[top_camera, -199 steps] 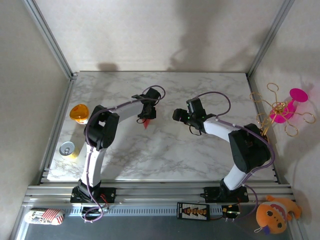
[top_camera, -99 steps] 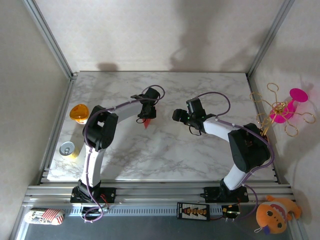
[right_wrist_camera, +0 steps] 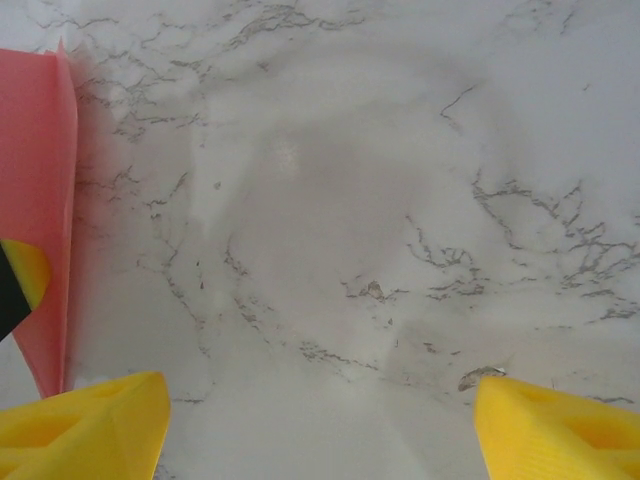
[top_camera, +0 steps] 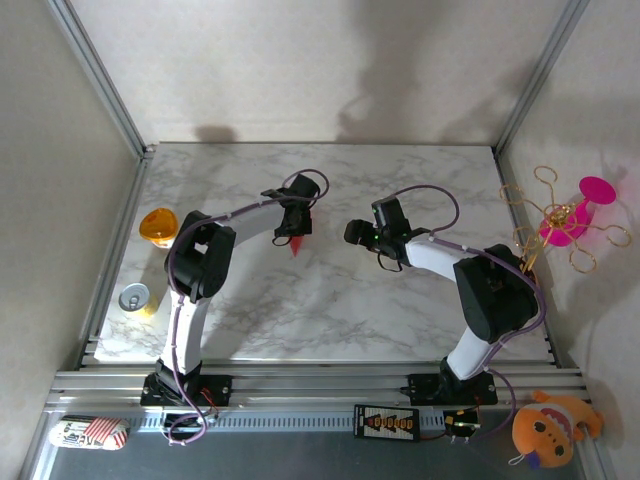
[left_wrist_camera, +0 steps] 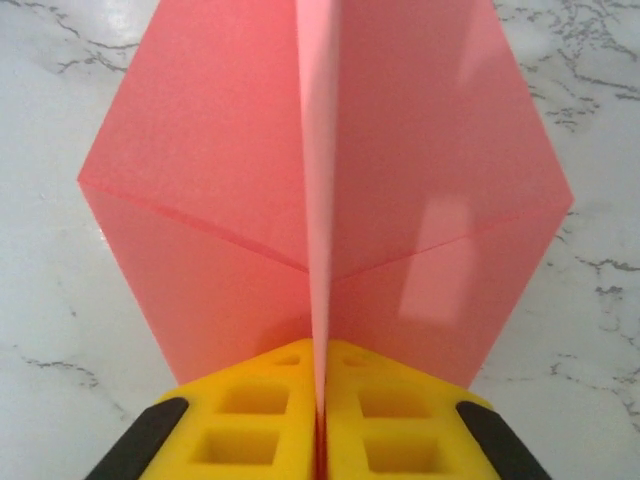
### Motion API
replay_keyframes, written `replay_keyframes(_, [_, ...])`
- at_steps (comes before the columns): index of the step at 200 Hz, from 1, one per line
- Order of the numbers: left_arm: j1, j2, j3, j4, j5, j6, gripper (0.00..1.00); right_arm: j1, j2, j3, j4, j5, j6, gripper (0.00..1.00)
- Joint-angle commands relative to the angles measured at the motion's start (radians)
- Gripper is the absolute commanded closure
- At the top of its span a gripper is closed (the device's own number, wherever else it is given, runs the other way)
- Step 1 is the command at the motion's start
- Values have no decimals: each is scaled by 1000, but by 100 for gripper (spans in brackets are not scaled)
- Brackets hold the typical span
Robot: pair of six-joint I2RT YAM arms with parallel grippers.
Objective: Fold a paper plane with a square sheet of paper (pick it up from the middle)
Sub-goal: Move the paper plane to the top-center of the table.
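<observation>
My left gripper (left_wrist_camera: 320, 415) is pinched tight on the upright middle fold of the pink paper (left_wrist_camera: 420, 160). Its two creased flaps spread to either side above the marble table (left_wrist_camera: 600, 330). From above, the paper's tip seems to hang just off the surface, though I can't be sure. My right gripper (right_wrist_camera: 320, 410) stands wide apart and empty, with the paper off to its left.

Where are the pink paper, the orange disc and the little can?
pink paper (left_wrist_camera: 200, 170): left wrist view, on its left flap.
orange disc (top_camera: 158, 226): top external view, on its middle.
can (top_camera: 133, 297): top external view, on its lid.
</observation>
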Motion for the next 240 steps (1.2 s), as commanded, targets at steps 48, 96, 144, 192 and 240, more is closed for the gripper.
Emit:
replay_keyframes(48, [10,-48,-12,0,-37,-12,81,-3,25,29,10,-19,13,20])
replay_keyframes(96, [10,-43,-11,3,-32,-7,80,-2,29,33,13,-28,14,21])
replay_keyframes(144, [10,-34,-6,5,-32,-3,84,-3,37,35,15,-38,15,22])
replay_keyframes(192, [10,-25,15,12,-35,3,92,-3,43,43,12,-42,15,23])
replay_keyframes(240, [20,16,82,29,-30,4,92,-3,49,43,10,-40,15,23])
